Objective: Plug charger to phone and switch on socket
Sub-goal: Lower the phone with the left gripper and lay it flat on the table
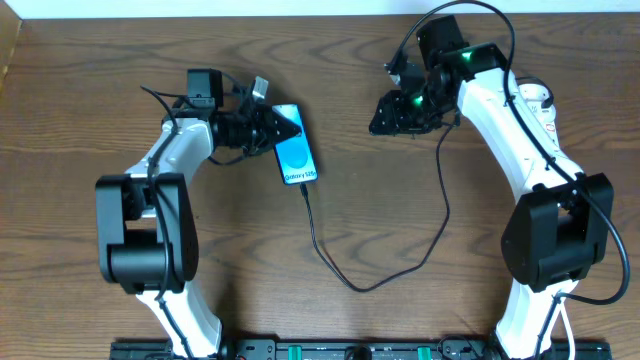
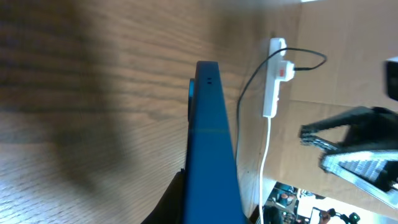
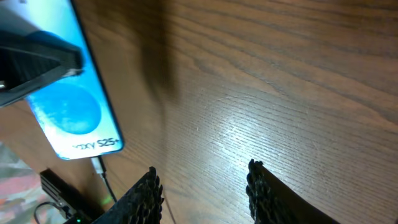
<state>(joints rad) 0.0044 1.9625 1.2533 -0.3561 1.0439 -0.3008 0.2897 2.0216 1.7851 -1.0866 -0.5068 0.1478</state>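
The phone (image 1: 296, 150) is held left of centre above the table, its cyan-blue screen up. My left gripper (image 1: 278, 128) is shut on its far end. In the left wrist view the phone (image 2: 211, 143) shows edge-on between the fingers. In the right wrist view the phone (image 3: 68, 99) has a dark finger across its screen. The charger's black cable (image 1: 350, 283) has its plug tip in the phone's near end (image 3: 97, 164) and loops right towards the socket (image 2: 273, 81). The socket (image 1: 545, 108) is mostly hidden under my right arm. My right gripper (image 1: 398, 108) is open and empty above the table; it also shows in the right wrist view (image 3: 202, 186).
A thicker white cord (image 2: 264, 155) runs from the socket towards the table's edge. The table's back edge lies just beyond both grippers. The black cable's loop lies across the middle and front of the table.
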